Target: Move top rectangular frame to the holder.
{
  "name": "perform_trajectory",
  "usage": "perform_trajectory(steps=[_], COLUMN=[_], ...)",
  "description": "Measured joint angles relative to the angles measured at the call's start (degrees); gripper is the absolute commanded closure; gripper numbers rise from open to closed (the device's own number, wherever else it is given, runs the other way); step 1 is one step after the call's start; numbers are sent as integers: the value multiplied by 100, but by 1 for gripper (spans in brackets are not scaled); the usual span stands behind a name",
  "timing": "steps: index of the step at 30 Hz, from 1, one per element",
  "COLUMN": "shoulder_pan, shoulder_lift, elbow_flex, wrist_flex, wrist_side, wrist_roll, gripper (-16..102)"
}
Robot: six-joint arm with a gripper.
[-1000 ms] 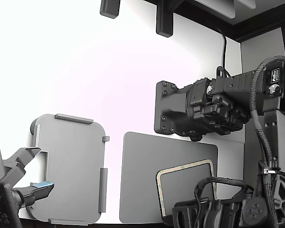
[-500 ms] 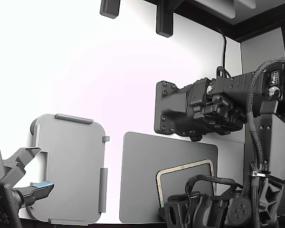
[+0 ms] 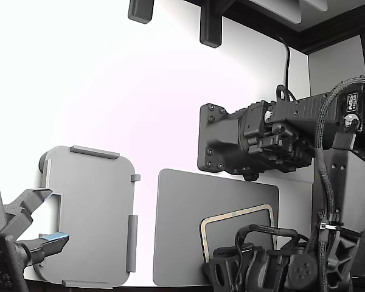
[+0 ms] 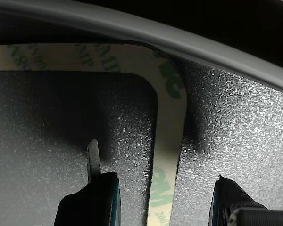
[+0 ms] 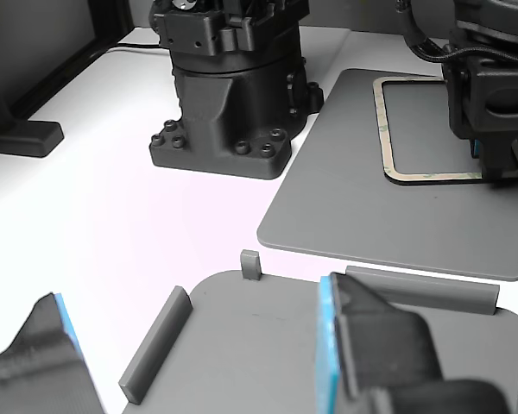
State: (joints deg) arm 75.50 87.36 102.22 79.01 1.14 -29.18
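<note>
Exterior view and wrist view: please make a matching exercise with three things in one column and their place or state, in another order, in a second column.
Things:
1. top rectangular frame
2. holder
3. gripper

Place or state:
A. empty, at the exterior view's left
B. open, jaws on either side of the frame's strip
C. lying flat on the dark gray mat

Pairs: 1-C, 2-A, 3-B

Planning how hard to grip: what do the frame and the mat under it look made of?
Frame: thin matte tan strip printed with green lettering, probably paper-backed adhesive tape; it lies flush and looks flimsy. Mat: dark gray with a fine pebbled, faintly sparkling texture, probably textured plastic or rubber; the look leaves that open.
</note>
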Motion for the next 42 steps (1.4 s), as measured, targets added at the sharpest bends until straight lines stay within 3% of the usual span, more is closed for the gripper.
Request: perform_trajectory(steps=[22,27,36,42], shoulder_pan=[44,44,44,44], shoulder_lift=[-53,-62,-123,-211], elbow_flex=[211,220,97,-396], wrist_flex=[-193,-229,-79,334], wrist_side=[97,114,422,536], wrist_roll=[-35,-35,229,369], gripper=[28,41,96,97])
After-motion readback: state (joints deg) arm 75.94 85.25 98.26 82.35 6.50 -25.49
